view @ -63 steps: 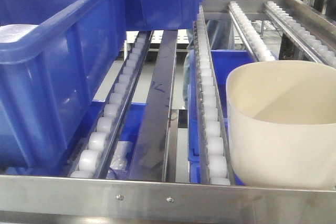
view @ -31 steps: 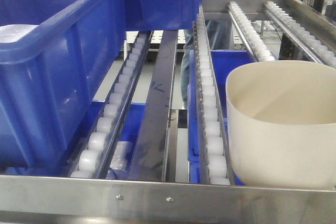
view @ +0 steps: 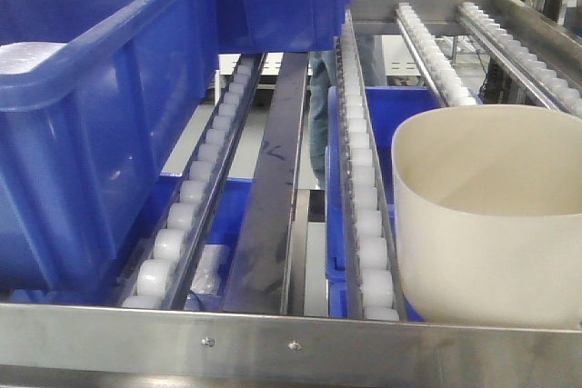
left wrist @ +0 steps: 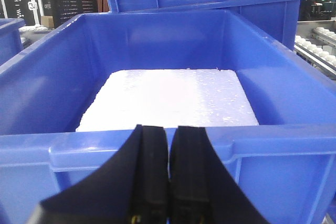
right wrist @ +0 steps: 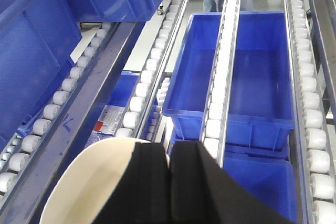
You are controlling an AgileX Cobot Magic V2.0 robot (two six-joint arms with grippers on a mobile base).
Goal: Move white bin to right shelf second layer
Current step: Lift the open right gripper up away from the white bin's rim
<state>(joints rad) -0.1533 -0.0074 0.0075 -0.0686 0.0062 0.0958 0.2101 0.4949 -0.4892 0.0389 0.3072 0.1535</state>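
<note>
White bin (view: 491, 215): cream-white plastic tub, mouth open and upward, at the near right of the front view, over the roller rails just behind the front lip; its rim also shows at the bottom of the right wrist view.
Right shelf second layer (view: 364, 215): steel rails lined with white rollers, running from near to far; flat steel front lip (view: 273, 344) with screws across the near edge.
Right gripper (right wrist: 169, 182): black fingers pressed together, rising over the bin's rim; whether they pinch the wall, cannot tell.
Left gripper (left wrist: 168, 177): fingers pressed together, holding nothing, just in front of the near wall of a blue crate (left wrist: 157, 150).
White foam slab (left wrist: 168, 98): lying flat inside that crate.
Lower blue crates (right wrist: 236, 77): beneath the rails, right of centre.
</note>
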